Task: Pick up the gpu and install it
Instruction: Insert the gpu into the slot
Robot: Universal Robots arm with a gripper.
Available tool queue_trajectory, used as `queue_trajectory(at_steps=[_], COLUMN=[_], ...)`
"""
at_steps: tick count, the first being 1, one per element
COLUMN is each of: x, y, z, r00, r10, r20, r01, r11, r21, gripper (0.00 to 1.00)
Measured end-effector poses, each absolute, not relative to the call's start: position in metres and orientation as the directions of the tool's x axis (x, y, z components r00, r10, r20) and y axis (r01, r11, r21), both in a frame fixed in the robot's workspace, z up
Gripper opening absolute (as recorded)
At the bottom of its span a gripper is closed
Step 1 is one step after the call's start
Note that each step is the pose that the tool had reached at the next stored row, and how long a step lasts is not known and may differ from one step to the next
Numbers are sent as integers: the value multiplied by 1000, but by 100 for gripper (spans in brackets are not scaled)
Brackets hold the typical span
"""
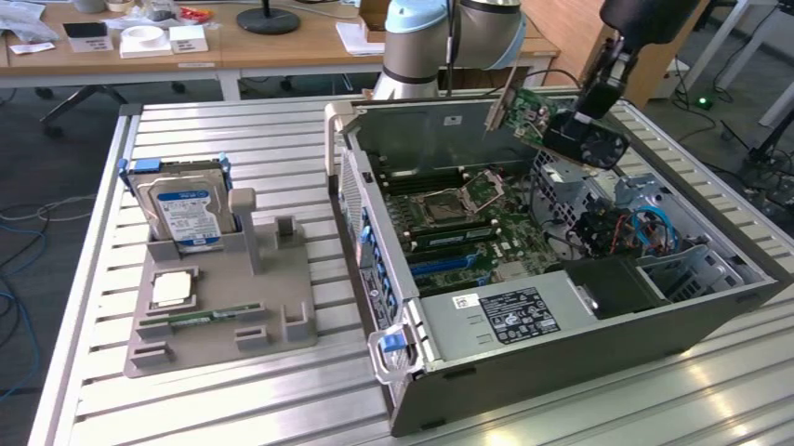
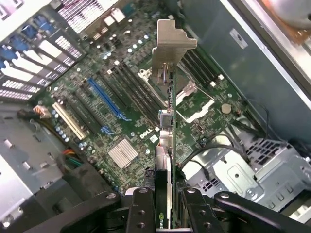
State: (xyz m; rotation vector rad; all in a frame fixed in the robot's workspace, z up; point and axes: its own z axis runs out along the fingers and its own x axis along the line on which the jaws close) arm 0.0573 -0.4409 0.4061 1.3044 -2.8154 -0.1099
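In the exterior view, the arm's gripper (image 1: 561,125) is up high over the open computer case (image 1: 583,339). It pinches the gpu (image 1: 525,106), a thin green card. The card hangs in the air above the far side of the case, and it touches nothing inside. Its metal end bracket (image 1: 496,112) points to the exterior view's left. Down in the case lies the green motherboard (image 1: 466,218). The case sits on a metal table (image 1: 248,139) with long slats. On the exterior view's left is a grey holder (image 1: 218,344), well apart from the card. A silver hard drive (image 1: 186,212) with a blue label stands upright in it. A square chip (image 1: 171,290) and a slim green RAM stick (image 1: 205,318) lie flat on the holder, near each other.

In the wrist view, the gripper (image 2: 164,199) shows its black fingers (image 2: 142,206), one on each side of the gpu (image 2: 167,141). They press on the card's two flat faces. The card is seen edge-on, and the bracket (image 2: 170,46) is at its far end. The motherboard (image 2: 141,97) is underneath, with a gap between it and the card. A long blue slot (image 2: 108,101) and a small silver heat sink (image 2: 122,153) sit on the board, off to one side of the card.
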Motion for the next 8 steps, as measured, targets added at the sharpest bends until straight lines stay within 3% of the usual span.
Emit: queue_trajectory(at_steps=[8], x=[57], y=[-441], z=[406], r00=[-541], r10=[-841], r20=[4], r01=[-838], r11=[540], r21=[80], gripper=[26])
